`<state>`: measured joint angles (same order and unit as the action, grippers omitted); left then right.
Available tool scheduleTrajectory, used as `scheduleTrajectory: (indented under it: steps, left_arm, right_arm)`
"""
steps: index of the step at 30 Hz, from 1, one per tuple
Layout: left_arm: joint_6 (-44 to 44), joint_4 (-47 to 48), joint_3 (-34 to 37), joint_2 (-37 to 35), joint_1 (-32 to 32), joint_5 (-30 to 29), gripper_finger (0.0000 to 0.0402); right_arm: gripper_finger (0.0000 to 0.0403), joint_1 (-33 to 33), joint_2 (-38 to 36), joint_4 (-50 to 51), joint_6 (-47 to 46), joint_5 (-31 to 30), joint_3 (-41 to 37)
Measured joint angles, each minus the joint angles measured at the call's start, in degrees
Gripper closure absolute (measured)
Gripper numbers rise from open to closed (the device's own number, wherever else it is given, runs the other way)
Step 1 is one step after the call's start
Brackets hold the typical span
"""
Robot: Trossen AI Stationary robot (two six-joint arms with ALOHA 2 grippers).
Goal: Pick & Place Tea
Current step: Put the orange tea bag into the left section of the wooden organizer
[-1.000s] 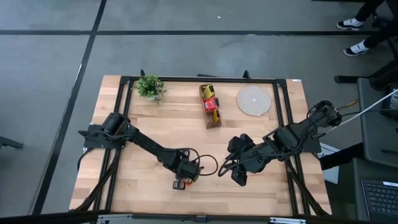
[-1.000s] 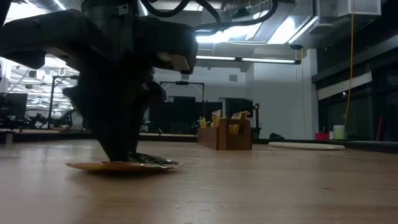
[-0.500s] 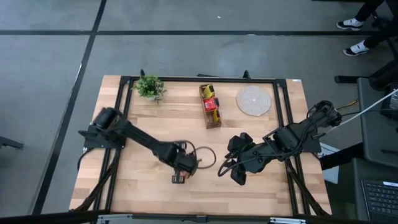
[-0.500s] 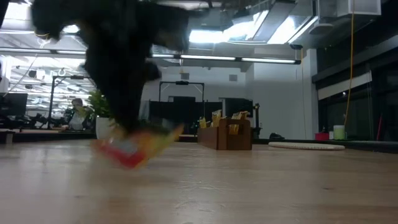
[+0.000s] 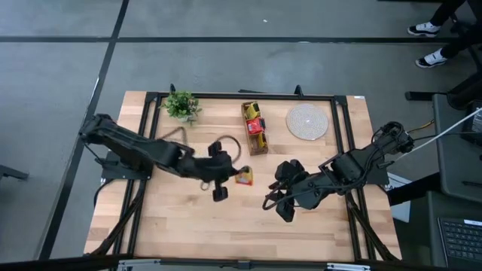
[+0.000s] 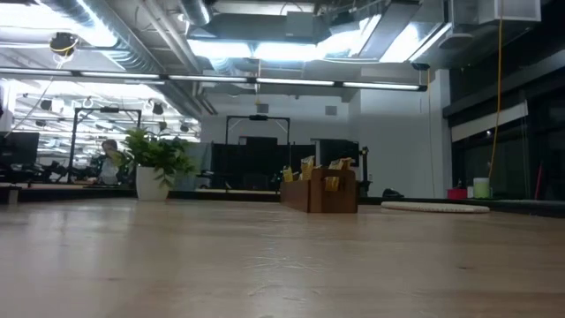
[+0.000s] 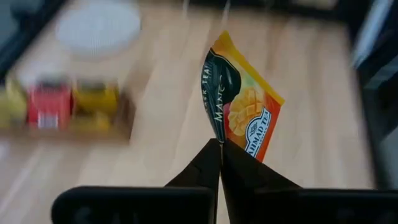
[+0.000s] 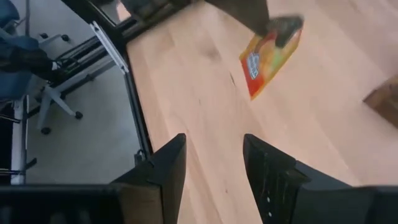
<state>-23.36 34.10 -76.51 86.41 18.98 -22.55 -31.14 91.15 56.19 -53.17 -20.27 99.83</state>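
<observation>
— Surface [image 5: 188, 226] of pale wood, grey floor around; we see a plant [image 5: 181, 105], a wooden box [image 5: 254, 128], a round mat [image 5: 307, 121].

— Left gripper [image 5: 239, 176] pinches an orange sachet [image 7: 245, 112] above mid-surface (box contents blurred); right gripper [image 8: 214, 163] hangs released.

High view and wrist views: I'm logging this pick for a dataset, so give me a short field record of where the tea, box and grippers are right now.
held item: orange mango tea sachet, pinched at one edge, off the table
left gripper: shut on the sachet, above the table's middle, near the box's front end
right gripper: open, empty, hovering to the sachet's right
wooden tea box: back centre, holding yellow and red sachets
woven mat: right of the box
potted plant: back left
</observation>
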Motion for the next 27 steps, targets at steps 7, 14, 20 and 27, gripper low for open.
scheduleTrajectory:
  steps: [7,14,20,27]
  left_arm:
    - [11.4,-15.1,-0.2,-5.8,0.9,-0.1,0.0398]
    - [16.5,-18.6,-0.2,-5.8,2.4,-0.5,0.0399]
    - [16.7,-18.5,-0.2,-5.6,2.3,-2.5,0.0399]
    - [17.7,-16.6,-0.2,-5.7,2.3,-4.5,0.0399]
  right_arm:
    - [0.0242,0.0,0.0,-4.4,5.6,-6.7,0.0]
    - [0.0241,1.4,0.0,-7.6,7.4,-8.6,0.0]
    - [0.0241,2.8,0.0,-10.5,8.8,-8.1,0.0]
    - [0.0242,2.8,0.0,-10.5,8.7,-7.1,0.0]
